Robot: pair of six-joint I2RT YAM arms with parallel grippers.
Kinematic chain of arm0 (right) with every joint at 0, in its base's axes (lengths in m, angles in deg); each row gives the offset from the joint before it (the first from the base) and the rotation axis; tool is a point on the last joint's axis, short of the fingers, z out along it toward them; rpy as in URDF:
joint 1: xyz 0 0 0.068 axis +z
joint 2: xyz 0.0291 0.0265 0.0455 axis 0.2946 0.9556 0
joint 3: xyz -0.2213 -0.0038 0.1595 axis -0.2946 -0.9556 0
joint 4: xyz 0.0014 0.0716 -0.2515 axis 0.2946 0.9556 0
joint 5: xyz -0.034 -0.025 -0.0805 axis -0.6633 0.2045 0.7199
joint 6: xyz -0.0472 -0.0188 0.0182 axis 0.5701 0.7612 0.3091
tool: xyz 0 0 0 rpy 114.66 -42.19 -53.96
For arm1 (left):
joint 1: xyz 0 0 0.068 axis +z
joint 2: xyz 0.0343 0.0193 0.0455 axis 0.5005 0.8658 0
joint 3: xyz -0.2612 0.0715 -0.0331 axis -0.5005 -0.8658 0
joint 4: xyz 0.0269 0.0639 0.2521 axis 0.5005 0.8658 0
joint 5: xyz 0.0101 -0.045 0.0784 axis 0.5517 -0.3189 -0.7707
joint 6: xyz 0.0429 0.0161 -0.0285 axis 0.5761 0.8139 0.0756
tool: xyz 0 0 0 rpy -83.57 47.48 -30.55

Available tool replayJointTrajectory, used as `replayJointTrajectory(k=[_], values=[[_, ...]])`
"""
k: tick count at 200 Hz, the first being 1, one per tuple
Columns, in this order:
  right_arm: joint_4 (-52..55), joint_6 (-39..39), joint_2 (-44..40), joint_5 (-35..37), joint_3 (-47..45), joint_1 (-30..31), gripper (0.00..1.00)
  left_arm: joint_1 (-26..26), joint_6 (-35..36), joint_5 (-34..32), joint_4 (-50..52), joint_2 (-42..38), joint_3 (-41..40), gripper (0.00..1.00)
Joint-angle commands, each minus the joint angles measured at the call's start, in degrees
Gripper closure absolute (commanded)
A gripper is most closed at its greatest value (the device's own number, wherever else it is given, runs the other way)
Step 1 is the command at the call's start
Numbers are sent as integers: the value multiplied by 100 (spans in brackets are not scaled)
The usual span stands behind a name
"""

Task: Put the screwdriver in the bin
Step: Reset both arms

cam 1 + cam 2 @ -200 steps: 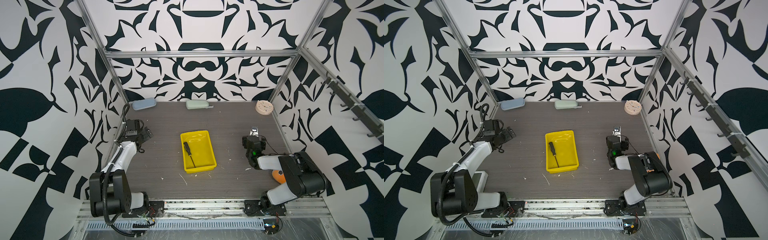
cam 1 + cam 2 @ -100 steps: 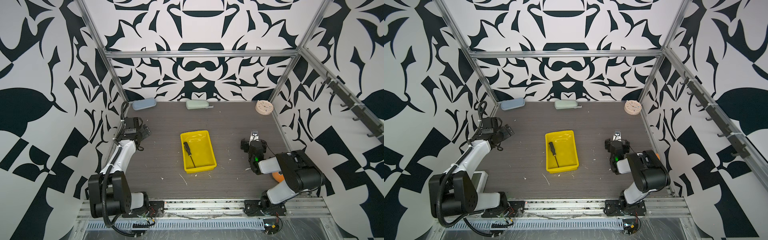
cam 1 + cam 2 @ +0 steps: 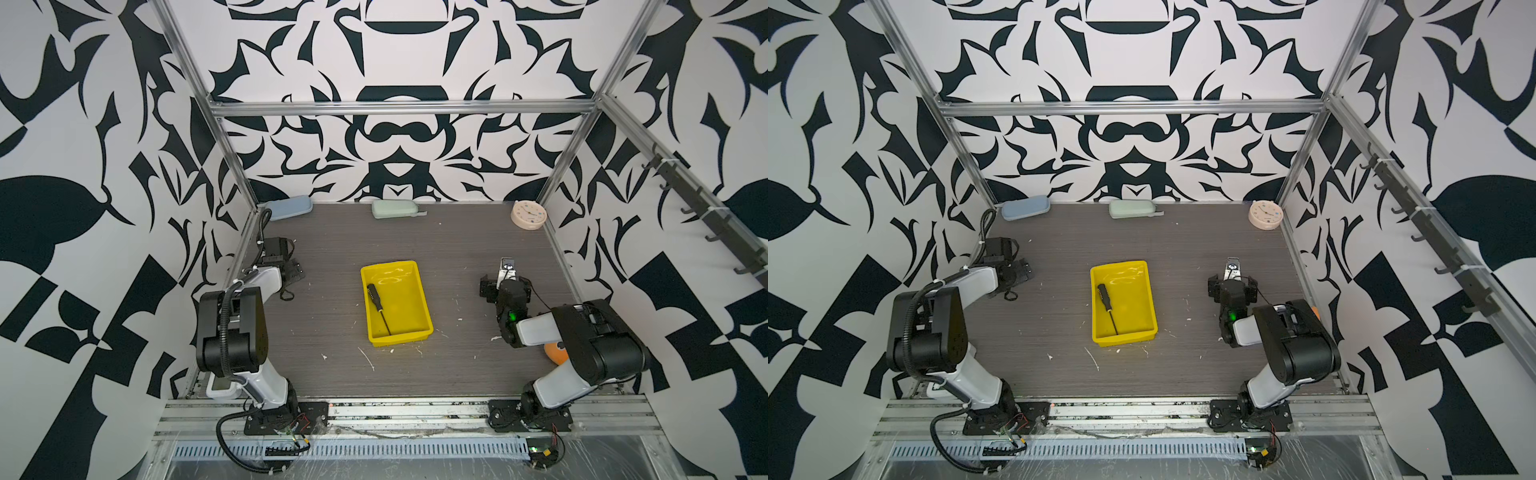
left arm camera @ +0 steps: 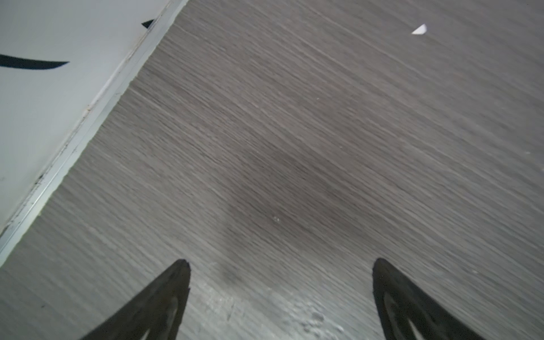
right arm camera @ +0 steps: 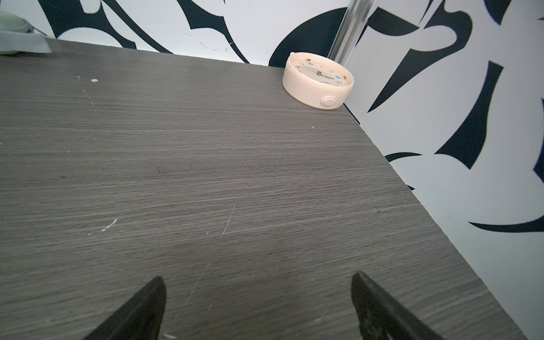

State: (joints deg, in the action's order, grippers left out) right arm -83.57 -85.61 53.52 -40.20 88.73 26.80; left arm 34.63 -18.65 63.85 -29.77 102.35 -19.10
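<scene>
Right gripper (image 5: pixel 256 282): I see both fingers spread wide over bare tabletop (image 5: pixel 206 164), holding nothing; in a top view it sits at 3 o'clock of the bin.
Left gripper (image 4: pixel 281 265): my wrist camera shows its jaws apart and empty, near the wall at 9 o'clock.
Bin (image 3: pixel 419 299): yellow, mid-table, between my two arms, well apart from both.
Screwdriver (image 3: pixel 377 306): lying flat inside the bin along its 9 o'clock wall, handle toward 12, tip toward 6; seen in both top views.
Clock (image 5: pixel 318 81): cream, round, far corner at 1 o'clock.
Green case (image 3: pixel 394 208): against the back wall at 12.
Blue case (image 3: pixel 289 207): far corner at 11.
</scene>
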Motion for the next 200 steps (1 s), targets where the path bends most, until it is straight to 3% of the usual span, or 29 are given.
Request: replayJointTrajectory(k=[1,70,95,109,122,143,179,200], values=[[-142,51,-70,-4,116,7,0,22,222,-181,-761,-60,-379,1],[-143,50,-78,-5,116,5,0,15,1284,631,-3678,-1636,-2492,1],[-143,47,-78,-5,116,1,0,11,1580,1405,-5023,-1868,-3169,1],[-141,47,-78,-6,116,6,0,15,1569,1529,-5694,-1757,-3367,1],[-143,51,-78,-6,116,0,0,13,1496,1354,-5777,-1582,-3339,1],[-143,52,-72,-6,116,1,0,15,994,126,-6221,-1059,-3353,1],[-143,58,-69,-5,116,-3,0,17,1144,456,-6827,-571,-3369,1],[-143,52,-76,-6,116,3,0,-12,1229,627,-6015,-759,-3126,1]])
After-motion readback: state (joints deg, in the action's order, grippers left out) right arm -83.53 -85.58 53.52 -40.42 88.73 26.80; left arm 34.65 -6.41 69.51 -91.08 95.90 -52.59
